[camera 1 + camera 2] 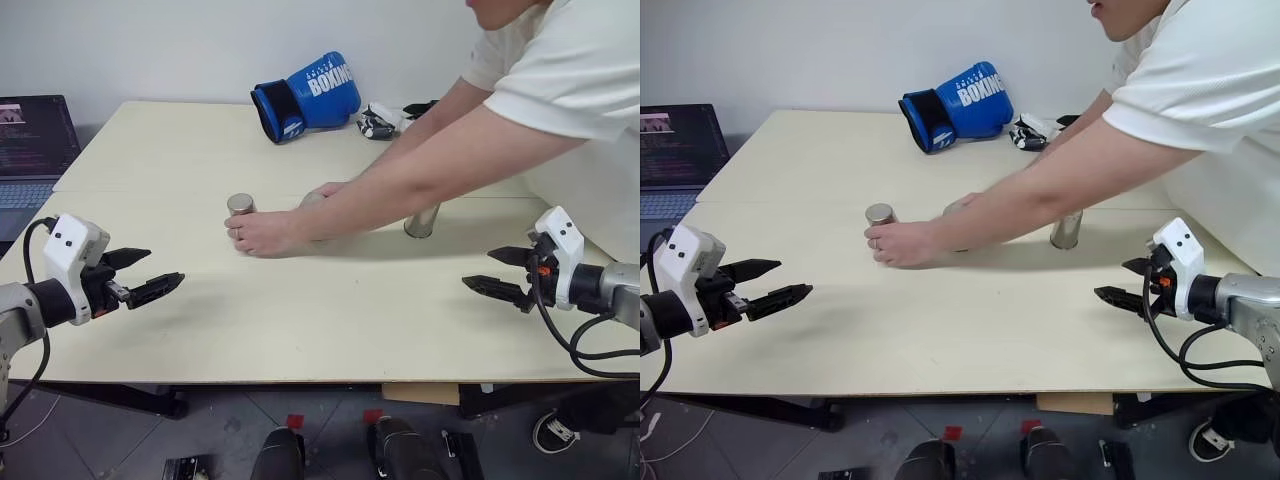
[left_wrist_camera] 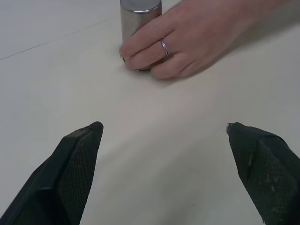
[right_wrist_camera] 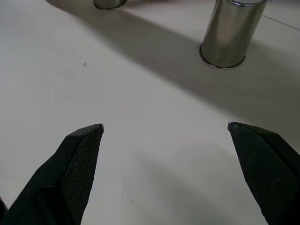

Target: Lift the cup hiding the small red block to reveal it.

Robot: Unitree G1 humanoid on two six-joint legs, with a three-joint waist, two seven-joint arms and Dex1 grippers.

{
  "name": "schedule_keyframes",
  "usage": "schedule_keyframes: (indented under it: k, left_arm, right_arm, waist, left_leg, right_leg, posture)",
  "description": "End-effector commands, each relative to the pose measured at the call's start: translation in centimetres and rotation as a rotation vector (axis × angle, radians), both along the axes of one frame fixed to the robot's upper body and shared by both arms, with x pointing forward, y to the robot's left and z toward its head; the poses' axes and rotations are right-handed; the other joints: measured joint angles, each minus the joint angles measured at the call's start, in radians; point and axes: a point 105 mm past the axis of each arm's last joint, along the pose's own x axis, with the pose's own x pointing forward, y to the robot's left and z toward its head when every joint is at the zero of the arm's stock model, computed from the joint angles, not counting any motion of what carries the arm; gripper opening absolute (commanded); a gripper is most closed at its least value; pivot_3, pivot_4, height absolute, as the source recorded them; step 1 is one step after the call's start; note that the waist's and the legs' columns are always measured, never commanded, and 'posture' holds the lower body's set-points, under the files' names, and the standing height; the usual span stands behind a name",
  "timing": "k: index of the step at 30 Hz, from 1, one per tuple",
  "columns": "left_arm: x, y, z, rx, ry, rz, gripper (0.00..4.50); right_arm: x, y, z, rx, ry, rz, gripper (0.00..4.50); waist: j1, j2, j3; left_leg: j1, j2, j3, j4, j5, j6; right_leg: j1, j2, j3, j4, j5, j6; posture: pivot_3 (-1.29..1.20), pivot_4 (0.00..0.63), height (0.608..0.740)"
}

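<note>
Three silver cups stand upside down in a row on the table (image 1: 330, 320): a left cup (image 1: 240, 204), a middle cup (image 1: 312, 199) and a right cup (image 1: 422, 222). A person's hand (image 1: 265, 235) grips the left cup, and the other hand (image 1: 328, 189) covers the middle one. The small red block is hidden, and I cannot tell which cup covers it. My left gripper (image 1: 165, 268) hovers open near the front left, well short of the cups. My right gripper (image 1: 478, 268) hangs open at the front right, facing the right cup (image 3: 229, 33).
A person leans over the table from the right, arms crossing its middle. A blue boxing glove (image 1: 308, 95) and a black-and-white item (image 1: 380, 121) lie at the far edge. A laptop (image 1: 35, 150) sits off the table's left side.
</note>
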Motion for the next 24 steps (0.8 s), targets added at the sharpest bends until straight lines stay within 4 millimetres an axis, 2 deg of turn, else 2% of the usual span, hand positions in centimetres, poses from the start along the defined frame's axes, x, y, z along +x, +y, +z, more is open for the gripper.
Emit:
schedule_keyframes:
  k: [1,7,9,11,13,15,17,21,24]
  left_arm:
    - [0.1,0.0,1.3,0.035,-0.039,-0.012,4.47]
    - [0.0,-0.3,1.3,0.033,-0.041,-0.017,4.47]
    - [-0.1,-0.7,1.2,0.022,-0.042,-0.025,4.47]
    - [-0.2,-2.0,1.1,-0.017,-0.051,-0.056,4.47]
    - [-0.4,-4.5,0.5,-0.025,-0.063,-0.120,4.47]
    - [-1.0,-7.1,-0.6,0.032,-0.070,-0.205,4.47]
    - [-1.2,-8.7,-1.2,0.035,-0.096,-0.234,4.47]
    - [-0.8,-10.4,-0.8,-0.038,-0.153,-0.204,4.47]
    - [-0.8,-10.7,-1.0,-0.049,-0.165,-0.174,4.47]
  right_arm:
    - [0.1,0.3,1.1,-0.012,-0.052,0.015,4.50]
    - [-0.1,1.0,0.4,-0.004,-0.031,0.044,4.50]
    - [-0.4,2.7,-0.5,0.008,-0.012,0.097,4.50]
    - [-0.2,5.2,-1.4,0.048,-0.012,0.150,4.50]
    - [0.8,7.5,-2.0,0.081,-0.041,0.160,4.50]
    - [2.7,9.6,-2.6,0.100,-0.079,0.124,4.50]
    - [4.7,11.7,-3.0,0.106,-0.118,0.099,4.50]
    - [8.5,15.1,-3.0,0.155,-0.170,0.046,4.50]
    - [10.5,18.0,-2.9,0.181,-0.196,0.050,4.50]
  waist:
    - [0.000,0.000,0.000]
    - [0.000,0.000,0.000]
    - [0.000,0.000,0.000]
    - [0.000,-0.001,-0.001]
    - [-0.002,-0.001,0.000]
    - [-0.005,-0.001,0.000]
    - [-0.011,-0.001,-0.001]
    - [-0.010,-0.002,-0.001]
    - [-0.009,-0.001,-0.001]
  left_leg:
    - [0.000,0.000,0.000,0.000,0.000,0.000]
    - [0.000,0.000,0.000,0.000,0.000,0.000]
    - [0.000,0.000,0.000,0.000,0.000,0.000]
    - [0.000,0.001,0.000,0.000,0.000,0.000]
    - [0.001,0.001,0.000,0.000,0.000,0.000]
    - [0.000,0.001,0.000,0.001,0.000,0.000]
    - [0.001,0.001,0.001,0.001,0.000,0.000]
    - [0.001,0.001,0.000,0.001,0.000,0.000]
    - [0.001,0.001,-0.001,0.001,0.000,0.000]
  right_leg:
    - [0.000,0.000,0.000,0.000,0.000,0.000]
    - [0.000,0.000,0.000,0.000,0.000,0.000]
    - [0.000,0.000,0.000,0.000,0.000,0.000]
    - [0.000,0.000,0.000,0.000,0.000,0.000]
    - [0.000,0.001,0.000,0.001,0.000,0.001]
    - [0.000,0.001,0.001,0.001,0.001,0.002]
    - [0.001,0.001,0.002,0.001,0.002,0.003]
    - [0.000,0.001,0.001,0.002,0.003,0.003]
    - [0.001,0.001,0.001,0.002,0.004,0.002]
  posture:
    - [0.00,0.150,0.740]
    - [0.00,0.150,0.740]
    - [0.00,0.150,0.740]
    - [0.00,0.150,0.740]
    - [0.00,0.150,0.740]
    - [0.00,0.150,0.740]
    - [0.00,0.150,0.740]
    - [0.00,0.150,0.740]
    - [0.00,0.150,0.740]
